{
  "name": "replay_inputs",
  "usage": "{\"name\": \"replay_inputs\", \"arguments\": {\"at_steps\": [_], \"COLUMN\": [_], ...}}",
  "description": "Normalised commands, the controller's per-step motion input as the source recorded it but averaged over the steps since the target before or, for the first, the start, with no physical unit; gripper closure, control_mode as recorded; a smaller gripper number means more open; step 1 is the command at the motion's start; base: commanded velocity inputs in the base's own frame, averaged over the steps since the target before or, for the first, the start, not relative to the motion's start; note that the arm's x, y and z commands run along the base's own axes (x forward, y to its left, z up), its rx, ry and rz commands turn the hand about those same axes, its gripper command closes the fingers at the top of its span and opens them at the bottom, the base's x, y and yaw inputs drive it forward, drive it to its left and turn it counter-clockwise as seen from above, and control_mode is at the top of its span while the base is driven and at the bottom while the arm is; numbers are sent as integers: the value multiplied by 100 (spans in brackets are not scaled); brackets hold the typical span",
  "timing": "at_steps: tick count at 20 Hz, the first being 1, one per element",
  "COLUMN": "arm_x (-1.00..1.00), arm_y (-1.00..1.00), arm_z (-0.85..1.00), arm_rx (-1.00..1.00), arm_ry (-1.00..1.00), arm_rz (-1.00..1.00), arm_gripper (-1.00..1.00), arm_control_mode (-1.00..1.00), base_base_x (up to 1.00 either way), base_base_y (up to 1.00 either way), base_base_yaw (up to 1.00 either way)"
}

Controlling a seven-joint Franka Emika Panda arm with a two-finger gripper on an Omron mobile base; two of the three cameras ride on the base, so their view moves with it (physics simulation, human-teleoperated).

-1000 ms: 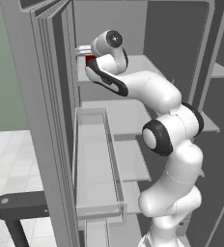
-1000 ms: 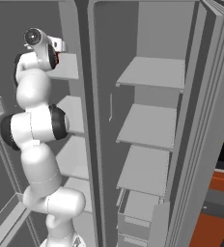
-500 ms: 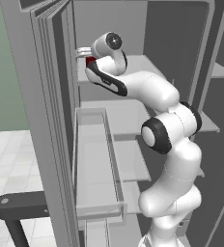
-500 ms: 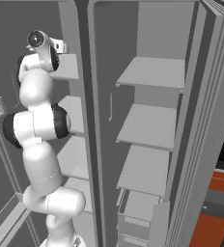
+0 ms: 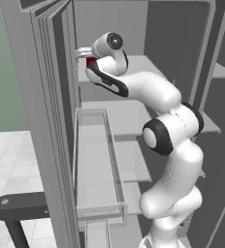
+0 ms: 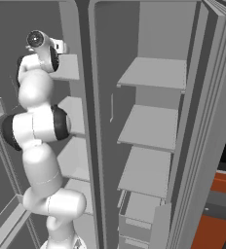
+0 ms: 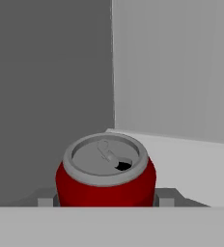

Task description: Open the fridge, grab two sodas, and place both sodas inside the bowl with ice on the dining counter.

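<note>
One soda can [image 7: 105, 176] parked upright on an upper fridge [image 5: 51, 121] shelf [image 7: 191, 164], tucked near the back corner, so reaching deep with the arm makes sense. Fingers [image 7: 45, 201] clamped on either side of the red body, touching it, silver top poking up between them. Looks ready for lifting out.

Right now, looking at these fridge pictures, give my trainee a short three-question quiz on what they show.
1. True or false: the two dark fingers stand on either side of the small red cylindrical can.
2. The can stands on: A) a pale grey fridge shelf, B) the floor, C) a clear door bin.
3. Fill in: the can's silver top faces the ____ camera.

Key: 1 true; 2 A; 3 hand.
</note>
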Motion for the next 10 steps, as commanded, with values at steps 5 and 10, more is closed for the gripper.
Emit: {"name": "replay_inputs", "arguments": {"at_steps": [5, 10], "arm_x": [-36, -42], "arm_y": [-11, -29], "arm_z": [-1, 12], "arm_rx": [0, 0], "arm_ry": [-2, -3], "arm_rz": [0, 0], "arm_gripper": [100, 100], "arm_control_mode": [-100, -100], "base_base_x": [0, 0], "base_base_y": [0, 0], "base_base_yaw": [0, 0]}}
